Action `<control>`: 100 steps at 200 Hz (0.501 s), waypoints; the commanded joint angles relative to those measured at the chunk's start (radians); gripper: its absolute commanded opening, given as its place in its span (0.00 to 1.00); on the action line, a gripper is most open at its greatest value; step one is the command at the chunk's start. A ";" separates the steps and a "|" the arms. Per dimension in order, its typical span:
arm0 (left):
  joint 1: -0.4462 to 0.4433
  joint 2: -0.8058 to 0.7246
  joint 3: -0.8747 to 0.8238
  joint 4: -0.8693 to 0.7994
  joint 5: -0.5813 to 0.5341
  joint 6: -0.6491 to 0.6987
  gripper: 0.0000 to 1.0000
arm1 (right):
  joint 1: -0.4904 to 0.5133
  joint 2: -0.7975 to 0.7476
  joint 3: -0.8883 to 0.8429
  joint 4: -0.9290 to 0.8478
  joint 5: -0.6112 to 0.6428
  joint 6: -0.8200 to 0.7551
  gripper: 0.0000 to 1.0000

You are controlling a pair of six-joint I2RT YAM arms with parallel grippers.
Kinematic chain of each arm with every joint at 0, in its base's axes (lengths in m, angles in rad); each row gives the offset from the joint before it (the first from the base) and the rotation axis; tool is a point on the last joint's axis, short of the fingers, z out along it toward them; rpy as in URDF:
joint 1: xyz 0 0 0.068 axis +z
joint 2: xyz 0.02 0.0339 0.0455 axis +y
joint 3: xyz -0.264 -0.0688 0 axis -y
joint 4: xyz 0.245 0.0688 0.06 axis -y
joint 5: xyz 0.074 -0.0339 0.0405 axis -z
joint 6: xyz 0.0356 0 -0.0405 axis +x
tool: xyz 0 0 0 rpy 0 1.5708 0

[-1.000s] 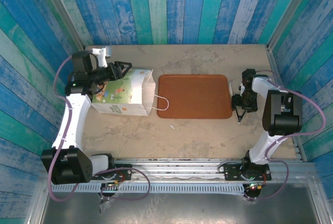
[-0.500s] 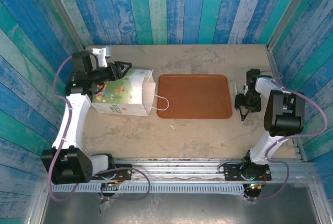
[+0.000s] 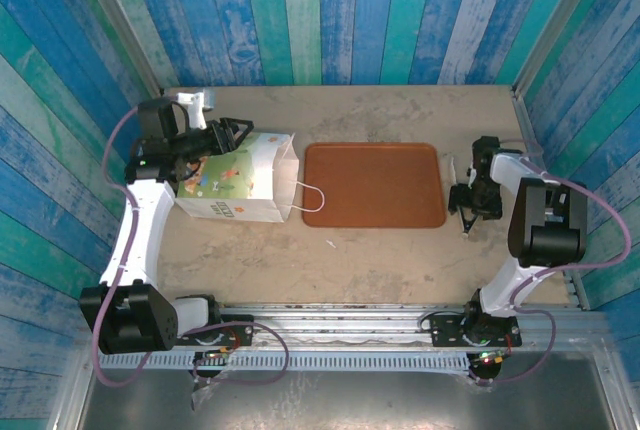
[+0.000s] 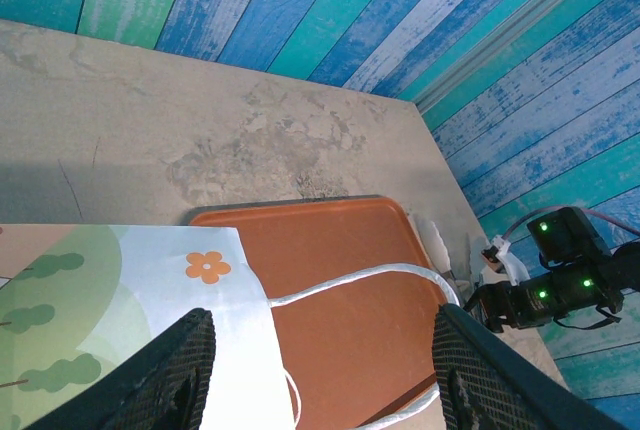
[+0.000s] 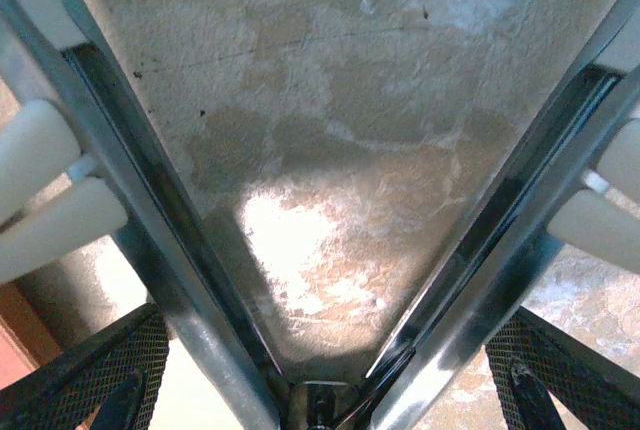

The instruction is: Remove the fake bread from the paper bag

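The white paper bag (image 3: 238, 185) with green pictures lies on its side at the left, mouth toward the tray. My left gripper (image 3: 238, 132) hovers at the bag's far top edge. In the left wrist view this gripper (image 4: 330, 380) is open: the bag's wall (image 4: 130, 290) reaches in beside the left finger, and a white cord handle (image 4: 380, 275) loops between the fingers. My right gripper (image 3: 468, 212) is just right of the tray. In the right wrist view it (image 5: 325, 370) is spread wide on metal tongs (image 5: 160, 220), whose arms form a V. The fake bread is hidden.
A flat brown tray (image 3: 375, 185) lies in the middle of the table, with nothing on it. The bag's other cord handle (image 3: 310, 198) rests on the tray's left edge. Blue plank walls (image 3: 330, 10) enclose the table at the back and on both sides.
My right gripper has drifted right, away from the tray's edge, and its jaws and the tongs have spread wider. The left arm and the bag have not moved.
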 commanded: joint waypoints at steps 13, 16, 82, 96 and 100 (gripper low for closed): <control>-0.003 -0.024 0.007 -0.008 0.003 0.021 0.61 | -0.021 0.076 0.007 0.047 0.029 -0.001 0.84; -0.003 -0.024 0.007 -0.008 0.003 0.020 0.61 | -0.022 0.080 0.008 0.049 0.028 0.000 0.83; -0.002 -0.027 0.003 -0.005 0.000 0.011 0.61 | -0.030 0.116 -0.004 0.070 0.000 -0.010 0.80; -0.003 -0.029 0.003 -0.005 -0.002 0.012 0.61 | -0.034 0.110 -0.009 0.072 -0.009 -0.016 0.78; -0.003 -0.029 0.002 -0.005 -0.001 0.012 0.61 | -0.034 0.110 -0.009 0.071 -0.010 -0.019 0.78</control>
